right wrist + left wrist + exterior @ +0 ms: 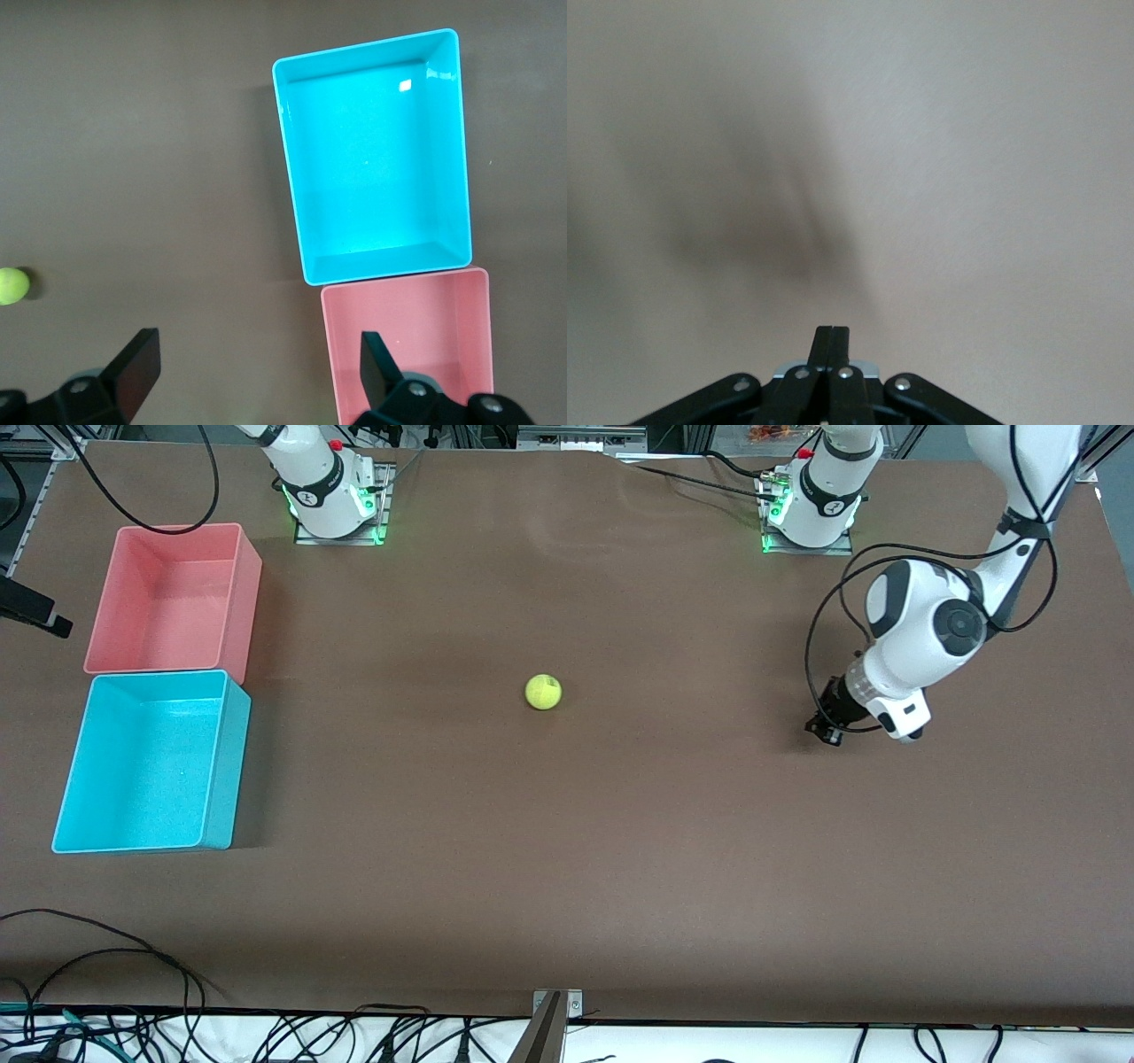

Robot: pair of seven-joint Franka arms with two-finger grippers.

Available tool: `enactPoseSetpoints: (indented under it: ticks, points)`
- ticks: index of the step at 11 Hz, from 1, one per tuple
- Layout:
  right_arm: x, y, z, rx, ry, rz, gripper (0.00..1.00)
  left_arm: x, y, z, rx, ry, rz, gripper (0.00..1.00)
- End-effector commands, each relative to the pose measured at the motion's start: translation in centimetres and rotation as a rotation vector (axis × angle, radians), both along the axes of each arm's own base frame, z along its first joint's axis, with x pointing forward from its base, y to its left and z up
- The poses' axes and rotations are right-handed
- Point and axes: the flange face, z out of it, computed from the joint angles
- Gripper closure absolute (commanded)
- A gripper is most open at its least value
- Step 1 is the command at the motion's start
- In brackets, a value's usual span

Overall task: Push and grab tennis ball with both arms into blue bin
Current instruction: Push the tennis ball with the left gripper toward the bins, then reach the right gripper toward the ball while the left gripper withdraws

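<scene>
The tennis ball [543, 692] lies alone on the brown table near its middle; it also shows at the edge of the right wrist view [12, 286]. The blue bin [226, 771] stands empty at the right arm's end of the table and shows from above in the right wrist view [292, 177]. My left gripper [827, 732] is shut and empty, low over the table, well apart from the ball toward the left arm's end; its wrist view shows only bare table past the closed fingertips [833, 329]. My right gripper [257, 343] is open and empty, high over the table beside the bins, just showing at the left edge of the front view.
An empty pink bin [248, 602] stands against the blue bin, farther from the front camera; it also shows in the right wrist view [403, 279]. Black cables [133, 965] lie along the table's near edge. The arm bases [332, 505] stand at the back edge.
</scene>
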Motion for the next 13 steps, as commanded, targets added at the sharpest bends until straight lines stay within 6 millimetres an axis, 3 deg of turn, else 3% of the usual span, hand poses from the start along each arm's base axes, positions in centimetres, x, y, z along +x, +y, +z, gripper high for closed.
enactPoseSetpoints:
  ticks: [1, 2, 5, 8, 10, 13]
  points:
    - [-0.5, 1.0, 0.2, 0.017, 0.042, 0.029, 0.0, 2.7, 5.7, 3.3, 0.016, -0.037, -0.253, 0.01]
    - [-0.1, 3.6, -0.2, 0.01, 0.054, 0.069, 0.0, 3.4, 6.1, 4.1, 0.012, -0.02, -0.286, 0.0]
    - [-0.5, 7.4, -1.6, -0.021, 0.132, 0.155, 0.0, 4.7, 6.6, 6.3, 0.018, -0.059, -0.574, 0.0]
    - [-2.0, 11.0, -4.5, -0.014, 0.293, 0.198, 0.0, 6.5, 8.1, 9.6, -0.002, -0.024, -0.689, 0.0]
    - [-4.4, 10.8, -8.4, 0.006, 0.368, 0.2, 0.0, 7.3, 8.6, 11.6, -0.003, -0.06, -0.911, 0.0]
    - [-8.9, 10.5, -15.9, 0.028, 0.367, 0.204, 0.0, 7.7, 9.4, 14.4, 0.04, -0.11, -1.064, 0.0]
